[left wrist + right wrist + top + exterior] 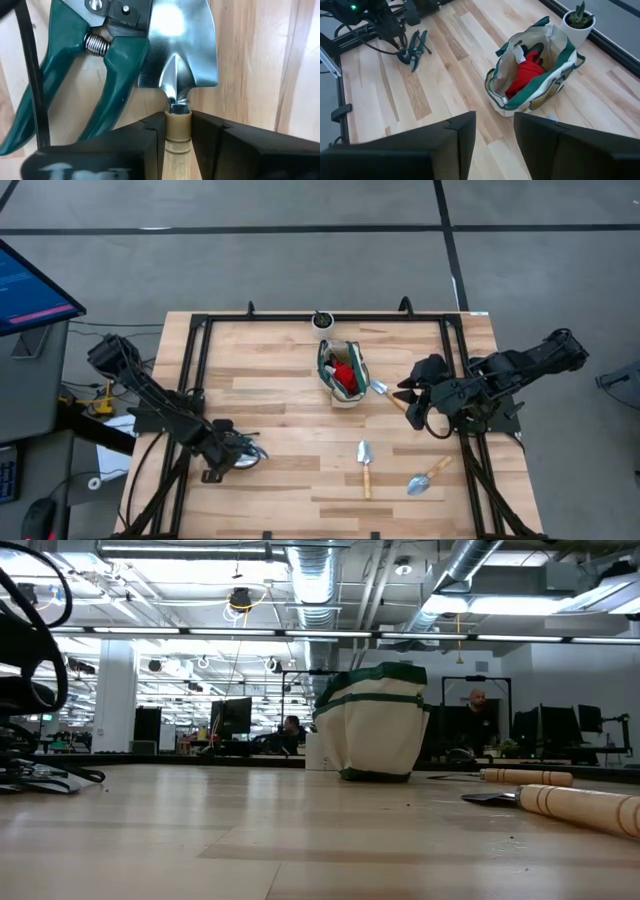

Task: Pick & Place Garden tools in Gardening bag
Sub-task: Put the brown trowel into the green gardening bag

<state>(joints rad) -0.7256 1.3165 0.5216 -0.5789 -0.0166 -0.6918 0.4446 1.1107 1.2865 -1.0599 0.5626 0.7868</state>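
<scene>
Between the left pincer's (177,145) closed fingers sits the wooden neck of a trowel (179,55), blade flat on the table (280,470), green-handled shears (102,75) touching it just beside. The grasp looks made; the step in hand is gripping this tool. The bag (343,372) stands well apart, mouth open, a red glove (526,75) already inside. The right pincer (494,145) hangs open and empty near the bag. Three more trowels lie nearer the right arm.
</scene>
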